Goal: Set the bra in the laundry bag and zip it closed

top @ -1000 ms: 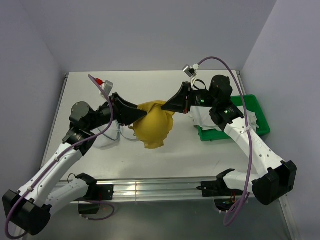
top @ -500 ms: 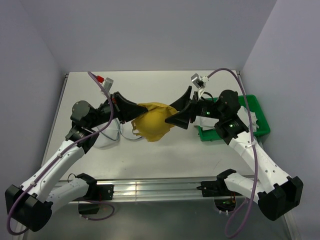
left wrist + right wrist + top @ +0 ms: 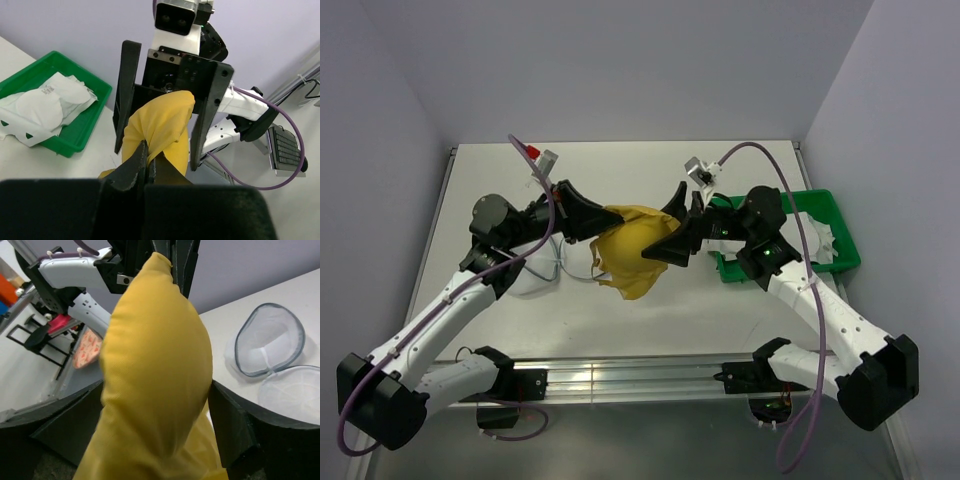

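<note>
Bra [image 3: 632, 262] in soft yellow fabric, pinched tight in left gripper [image 3: 610, 222], right gripper [image 3: 660, 232] at its 3 o'clock gaping around it.

You're looking at a plain mustard-yellow bra [image 3: 630, 258], a white mesh laundry bag [image 3: 269, 342] with grey rims, and a green tray [image 3: 75, 137] of white cloth [image 3: 45, 100].

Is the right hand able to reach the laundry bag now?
Probably not: the open right hand straddles the bra that the left hand pinches, and the laundry bag lies beyond, under the left arm.
</note>
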You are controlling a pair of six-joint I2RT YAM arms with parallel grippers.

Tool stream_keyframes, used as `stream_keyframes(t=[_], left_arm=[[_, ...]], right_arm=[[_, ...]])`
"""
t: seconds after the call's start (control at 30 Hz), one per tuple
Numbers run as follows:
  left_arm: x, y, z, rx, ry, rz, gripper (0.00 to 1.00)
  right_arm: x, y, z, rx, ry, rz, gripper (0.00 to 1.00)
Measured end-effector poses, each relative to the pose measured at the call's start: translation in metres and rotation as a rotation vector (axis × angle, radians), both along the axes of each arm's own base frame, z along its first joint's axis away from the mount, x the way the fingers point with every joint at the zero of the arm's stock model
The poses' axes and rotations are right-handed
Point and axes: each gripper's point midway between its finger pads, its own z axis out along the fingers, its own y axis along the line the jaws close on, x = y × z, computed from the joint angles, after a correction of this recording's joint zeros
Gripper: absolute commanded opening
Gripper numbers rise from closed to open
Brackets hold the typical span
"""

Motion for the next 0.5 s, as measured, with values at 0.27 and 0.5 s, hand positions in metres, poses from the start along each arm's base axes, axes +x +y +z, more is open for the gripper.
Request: stream_keyframes(t=[0.27, 0.5], left_arm=[[0.011, -0.001, -0.005, 0.077, 0.009, 0.059, 0.48], [0.052, 0.029, -0.018, 0.242, 0.056, 0.370, 0.76]], right_arm=[[0.004, 0.015, -0.005, 0.004, 0.043, 0.028, 0.06], [0.022, 0.017, -0.002, 0.031, 0.069, -0.067, 0.00]])
